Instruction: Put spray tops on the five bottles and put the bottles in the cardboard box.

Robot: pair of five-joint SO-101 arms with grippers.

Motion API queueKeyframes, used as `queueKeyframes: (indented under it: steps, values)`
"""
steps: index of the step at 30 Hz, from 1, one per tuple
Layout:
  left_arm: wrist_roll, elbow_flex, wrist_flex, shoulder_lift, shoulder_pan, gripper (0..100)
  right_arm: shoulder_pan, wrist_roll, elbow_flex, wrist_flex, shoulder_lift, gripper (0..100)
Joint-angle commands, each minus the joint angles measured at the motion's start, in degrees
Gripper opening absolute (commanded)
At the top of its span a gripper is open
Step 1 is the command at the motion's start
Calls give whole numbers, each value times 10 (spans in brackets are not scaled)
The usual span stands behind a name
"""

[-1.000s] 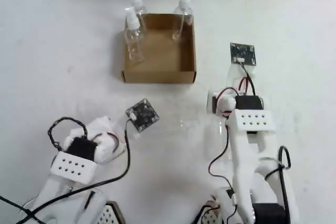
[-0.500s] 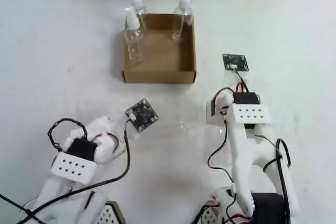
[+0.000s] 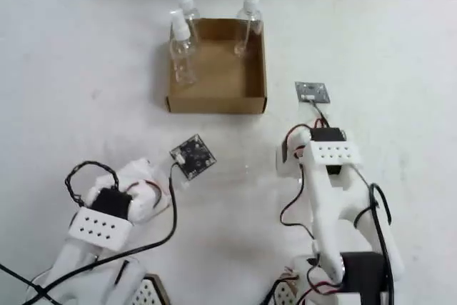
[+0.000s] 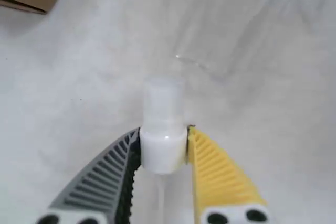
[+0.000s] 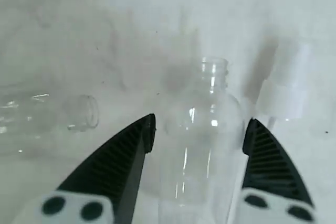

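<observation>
White spray top (image 4: 163,108) pinched in left gripper (image 4: 164,134). Uncapped bottle (image 5: 205,103) lies on table (image 3: 400,48) between spread jaws of right gripper (image 5: 200,124), long axis in line with them, open neck pointing away; right arm nearer. Second bottle (image 5: 79,111) lies beside. Bottle's base cut off; clear body barely readable from above. Cardboard box (image 3: 216,103) beyond, well apart.

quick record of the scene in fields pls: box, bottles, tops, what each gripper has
box: cardboard box, open top
capped bottles: three capped bottles upright at the box
left gripper: shut on a spray top
right gripper: open, one finger on either side of an uncapped bottle
loose: second uncapped bottle lying on its side; another spray top beside the right gripper's bottle
</observation>
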Motion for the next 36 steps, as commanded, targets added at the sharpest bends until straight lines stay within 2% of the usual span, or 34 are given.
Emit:
queueKeyframes:
  steps: [1,8,10,14,18,22,26,33,36]
  values:
    - [2,-3,-11,-15,-6,20,-1,4,-26,-10,32,234]
    - [2,-3,-11,-15,-6,20,8,4,-56,-13,92,229]
    - [2,-3,-11,-15,-6,20,11,5,-65,-13,103,187]
    - [1,4,-14,-16,1,20,24,5,-89,-14,128,40]
    - [1,5,-15,-16,4,20,68,3,-113,-10,125,17]
    - [1,6,-24,-16,3,20,112,-3,-140,-2,78,17]
    - [2,6,-25,-16,2,20,119,-47,-169,53,-13,17]
    - [9,4,-26,-20,-1,20,90,-48,-170,59,-173,17]
    - [71,-1,-40,-21,-2,20,64,-47,-167,58,-213,17]
